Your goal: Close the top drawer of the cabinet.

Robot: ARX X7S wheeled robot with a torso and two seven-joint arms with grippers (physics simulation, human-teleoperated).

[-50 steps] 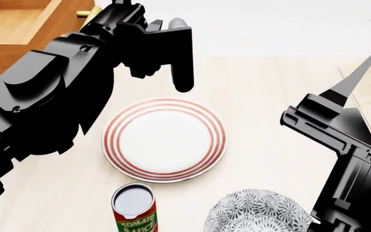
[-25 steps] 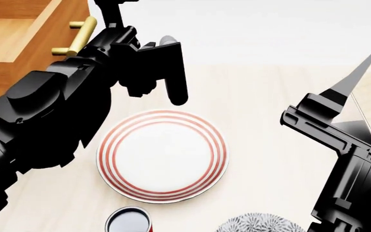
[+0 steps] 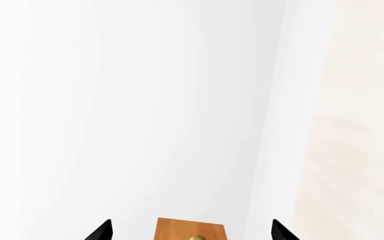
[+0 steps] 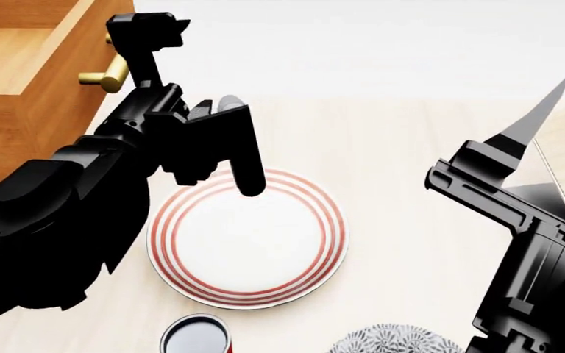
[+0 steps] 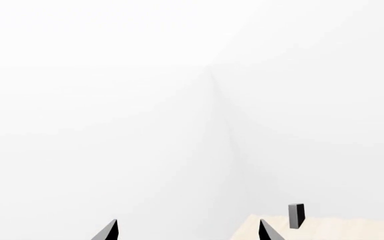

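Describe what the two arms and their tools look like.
Both arms are matte black and blocky, with angular housings and no visible markings or sleeves. The left tool has thick black fingers with rounded ends. The right tool ends in thin, pointed, grey-black fingers. No loose cables show.

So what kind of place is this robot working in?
Probably a simulated kitchen or dining corner: a pale wooden table carries a red-ringed plate, a tomato sauce can and a patterned bowl, with an orange-brown cabinet beside it, its top drawer open.
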